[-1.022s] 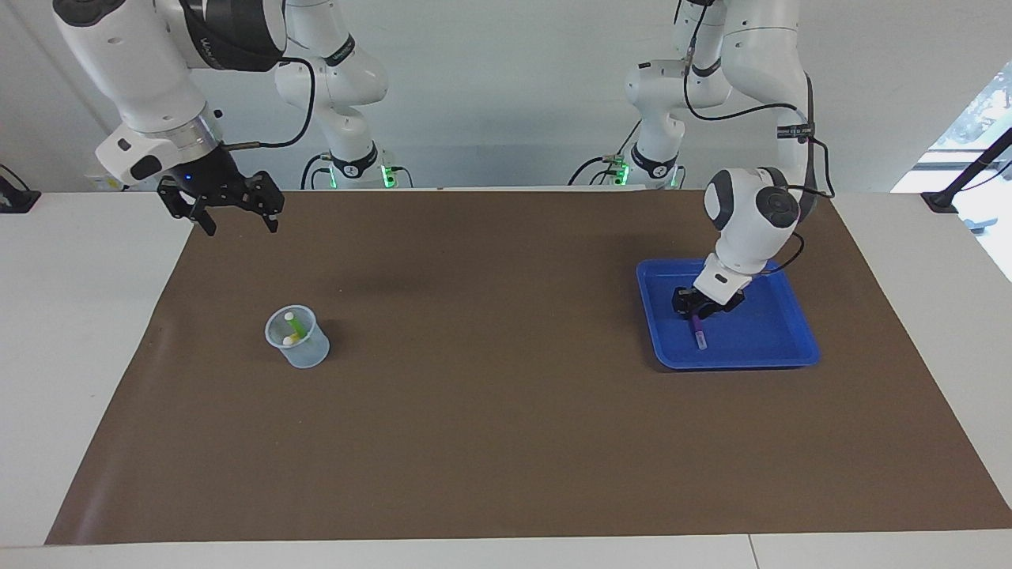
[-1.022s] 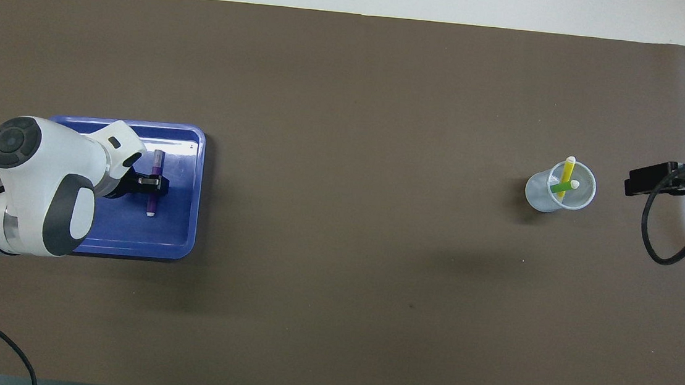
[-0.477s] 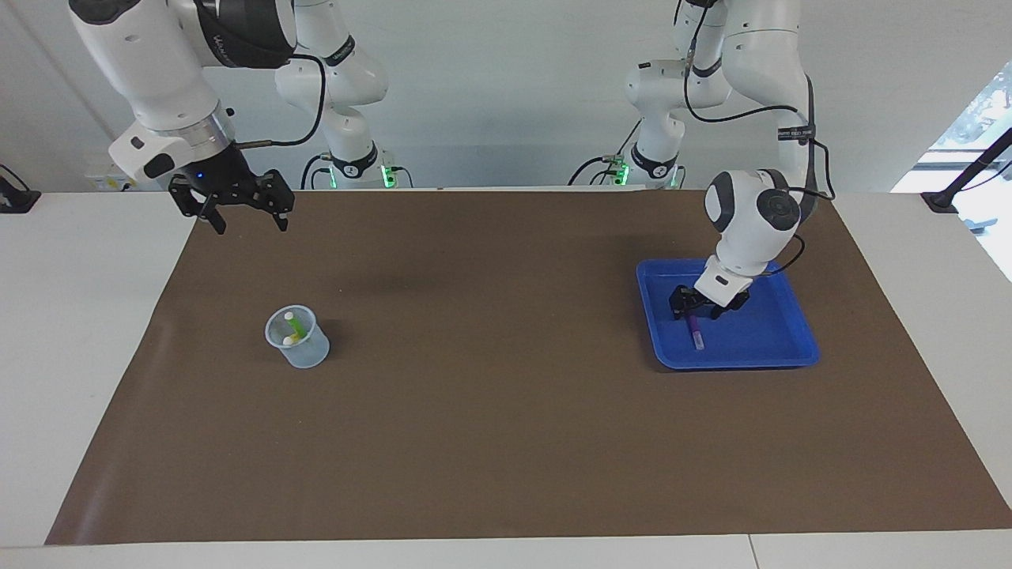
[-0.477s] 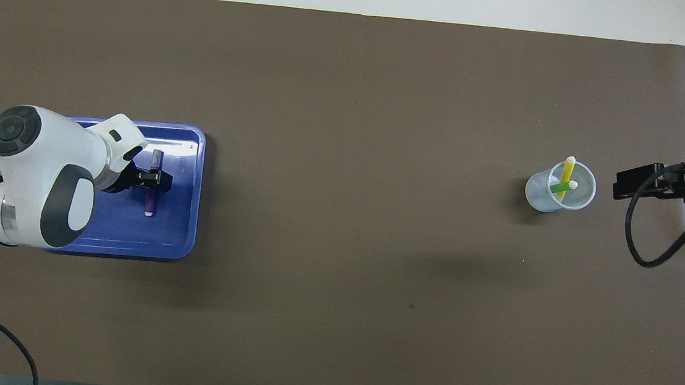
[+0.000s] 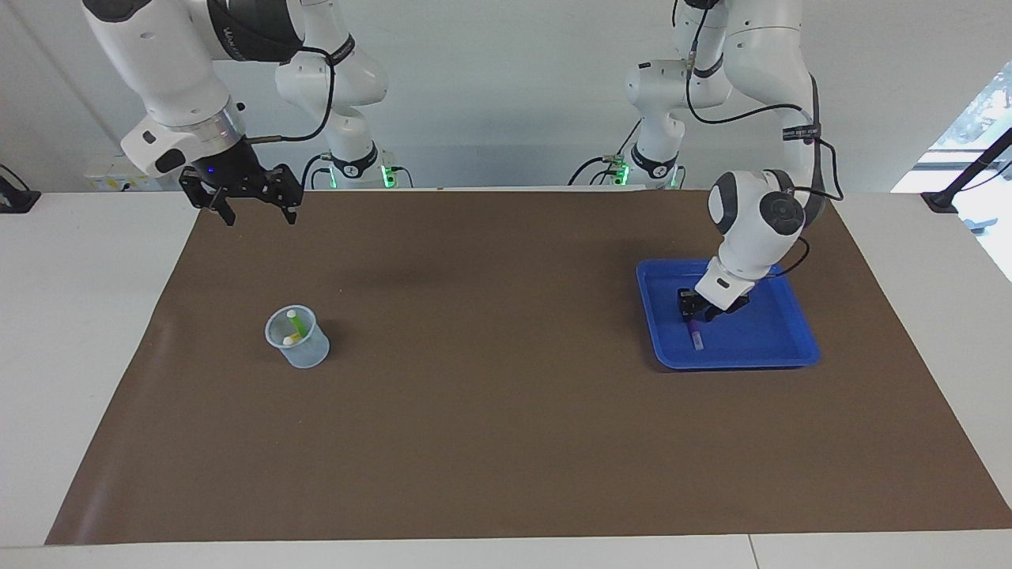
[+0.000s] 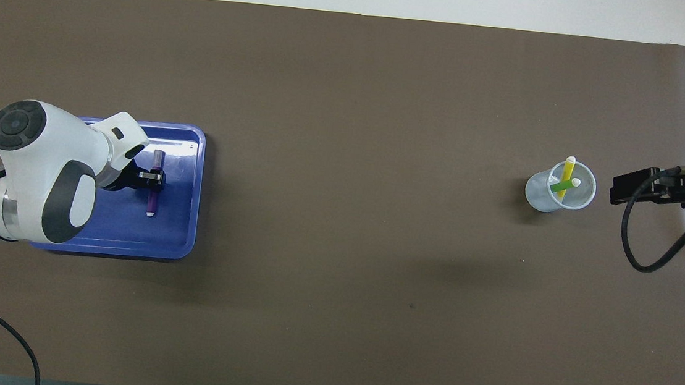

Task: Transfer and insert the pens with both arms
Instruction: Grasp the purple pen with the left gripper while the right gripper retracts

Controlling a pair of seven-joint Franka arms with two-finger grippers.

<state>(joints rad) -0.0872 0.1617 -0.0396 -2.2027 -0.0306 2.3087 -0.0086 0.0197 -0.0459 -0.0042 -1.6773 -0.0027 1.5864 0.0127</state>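
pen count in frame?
3. Purple pen lies in the blue tray, at the left gripper. Green pen and yellow pen stand in the clear cup.

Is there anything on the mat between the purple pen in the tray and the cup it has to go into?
Nothing visible. The purple pen lies in the blue tray under the left gripper; the mat is bare from the tray to the cup, which holds the yellow pen and green pen. The right gripper hangs open near the mat's edge.

The left hand (image 5: 696, 314) covers part of the purple pen (image 5: 696, 336); its grip cannot be told.
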